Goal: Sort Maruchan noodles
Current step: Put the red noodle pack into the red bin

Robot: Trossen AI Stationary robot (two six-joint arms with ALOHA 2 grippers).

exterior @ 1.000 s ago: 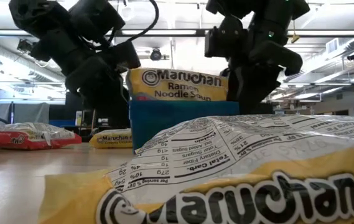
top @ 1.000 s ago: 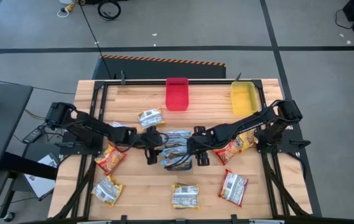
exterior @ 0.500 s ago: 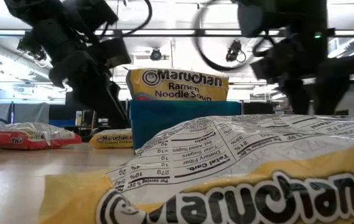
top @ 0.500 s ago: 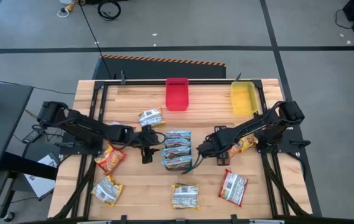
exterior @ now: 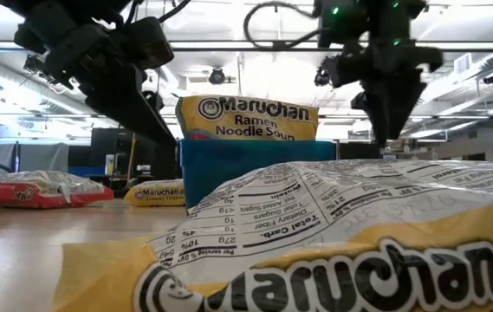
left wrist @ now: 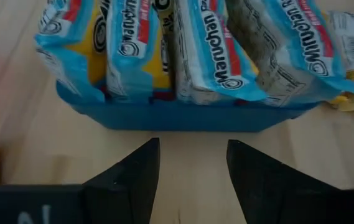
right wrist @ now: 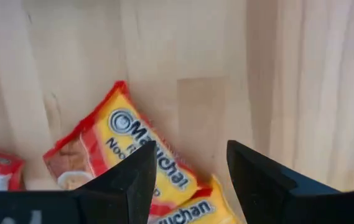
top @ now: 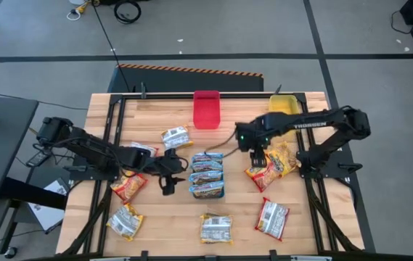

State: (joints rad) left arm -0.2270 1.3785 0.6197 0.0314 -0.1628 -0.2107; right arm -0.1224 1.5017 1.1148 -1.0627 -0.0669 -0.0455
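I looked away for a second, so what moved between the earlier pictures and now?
Both arms left the blue tray. The right tool swung away toward the table's right, now open and empty over the red-orange packets. The left tool backed off to the tray's left, open and empty. The tray's blue packets and the scattered packets stayed put.

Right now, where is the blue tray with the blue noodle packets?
In the high view the blue tray sits mid-table, packed with blue packets, just right of the left hand and left of the red-orange packets.
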